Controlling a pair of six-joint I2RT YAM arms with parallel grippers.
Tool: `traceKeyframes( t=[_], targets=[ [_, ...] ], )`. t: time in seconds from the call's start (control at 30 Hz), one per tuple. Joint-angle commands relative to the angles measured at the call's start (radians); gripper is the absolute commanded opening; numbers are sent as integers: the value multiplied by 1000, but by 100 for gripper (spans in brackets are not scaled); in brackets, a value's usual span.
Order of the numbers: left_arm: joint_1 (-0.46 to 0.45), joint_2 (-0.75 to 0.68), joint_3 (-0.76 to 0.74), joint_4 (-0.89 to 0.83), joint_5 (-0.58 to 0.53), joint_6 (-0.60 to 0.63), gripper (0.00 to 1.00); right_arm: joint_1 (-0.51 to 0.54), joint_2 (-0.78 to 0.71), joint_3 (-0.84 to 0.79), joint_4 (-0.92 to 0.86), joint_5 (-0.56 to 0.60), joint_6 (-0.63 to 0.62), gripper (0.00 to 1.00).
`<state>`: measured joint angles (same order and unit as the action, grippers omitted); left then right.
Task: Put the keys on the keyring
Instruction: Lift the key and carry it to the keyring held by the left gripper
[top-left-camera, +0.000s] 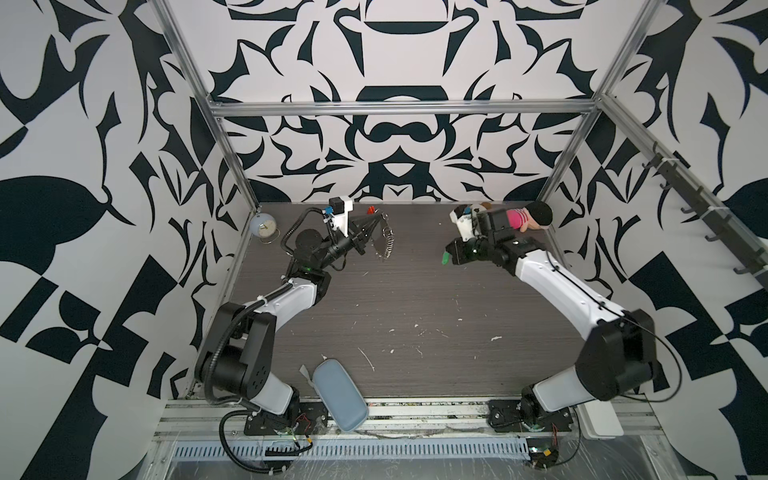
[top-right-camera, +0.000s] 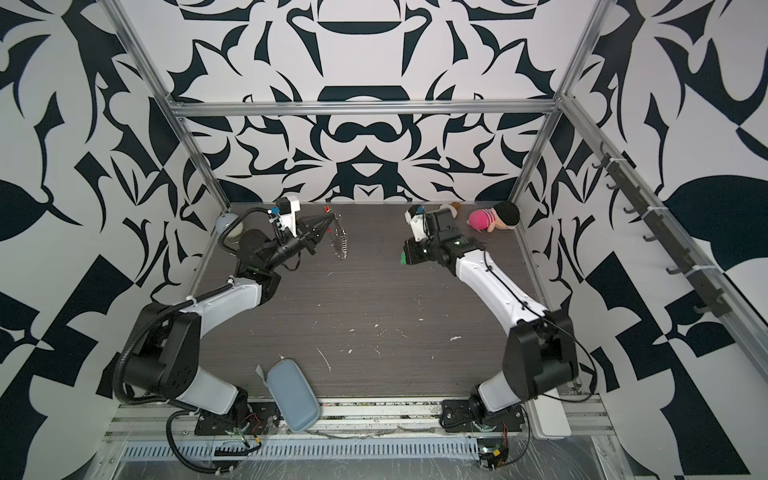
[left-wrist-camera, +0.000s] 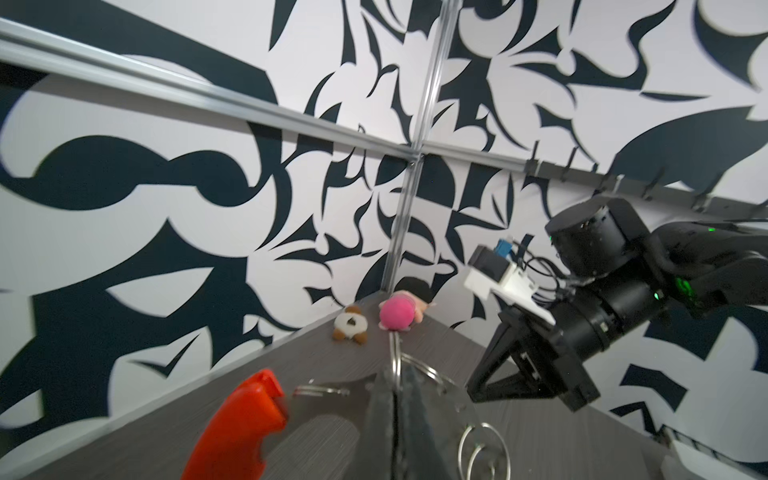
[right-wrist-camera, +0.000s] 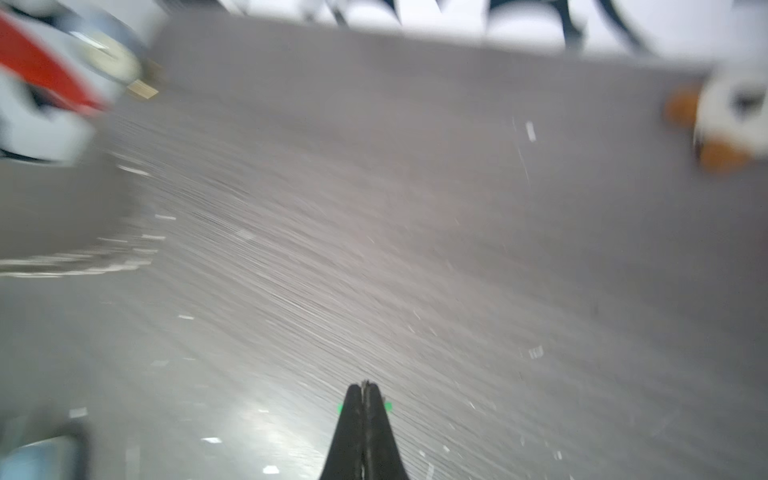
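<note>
Right wrist view: right gripper (right-wrist-camera: 365, 390) fingers clamped on small silver key with bright green rectangular plastic tag (right-wrist-camera: 388, 406), far right. In both top views left gripper (top-left-camera: 375, 219) pinches large oval red-barred metal keyring (top-left-camera: 388, 243) aloft, far left.

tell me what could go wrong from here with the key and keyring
1. The keyring hangs loose from the shut left gripper; it may swing when touched.
2. The right gripper covers part of the key, so only the green part sticks out to thread.
3. Dangling small rings could snag it.
</note>
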<state>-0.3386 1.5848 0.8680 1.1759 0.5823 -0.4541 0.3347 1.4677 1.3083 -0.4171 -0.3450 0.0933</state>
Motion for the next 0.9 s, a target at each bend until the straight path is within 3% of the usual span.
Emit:
traceKeyframes(
  t=[0.0, 0.13, 0.33, 0.87],
  targets=[
    [4, 59, 81, 264, 69, -180, 0, 6, -26, 120, -51, -231, -29, 0],
    [-2, 90, 145, 266, 132, -207, 0, 5, -13, 243, -65, -411, -14, 0],
    [-10, 104, 193, 264, 188, -241, 0, 6, 57, 399, -49, -582, 34, 0],
    [-45, 123, 195, 265, 197, -227, 0, 52, 196, 564, 9, -691, 119, 0]
  ],
)
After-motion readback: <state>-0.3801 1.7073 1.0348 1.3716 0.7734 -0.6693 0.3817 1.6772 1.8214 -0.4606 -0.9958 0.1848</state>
